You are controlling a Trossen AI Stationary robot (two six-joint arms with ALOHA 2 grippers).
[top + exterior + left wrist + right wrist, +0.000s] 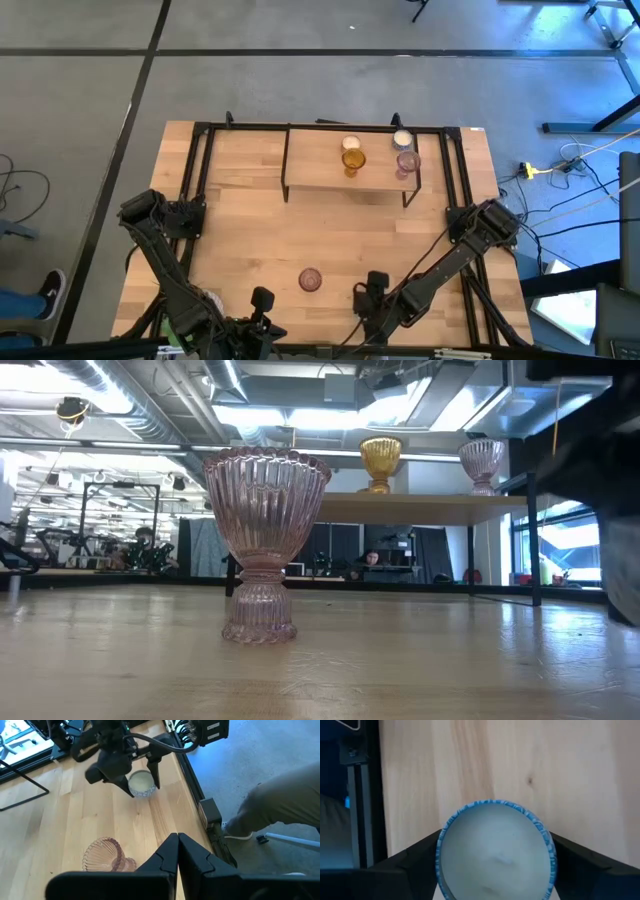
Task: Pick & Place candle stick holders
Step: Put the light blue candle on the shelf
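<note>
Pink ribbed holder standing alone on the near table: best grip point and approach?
Grip the pink holder at its narrow waist between bowl and foot, coming level from the side. It stands upright, the flared ribbed bowl overhangs the waist, and the left gripper, shut, is nearest.

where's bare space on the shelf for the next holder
The raised wooden shelf is bare across its left half. Its right end is crowded: amber glass holder, cream holders and pinkish-purple ribbed holder.

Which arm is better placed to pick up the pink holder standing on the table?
Left. Its tool is empty and close beside the pink holder; the right tool is occupied, gripping a white cup.
</note>
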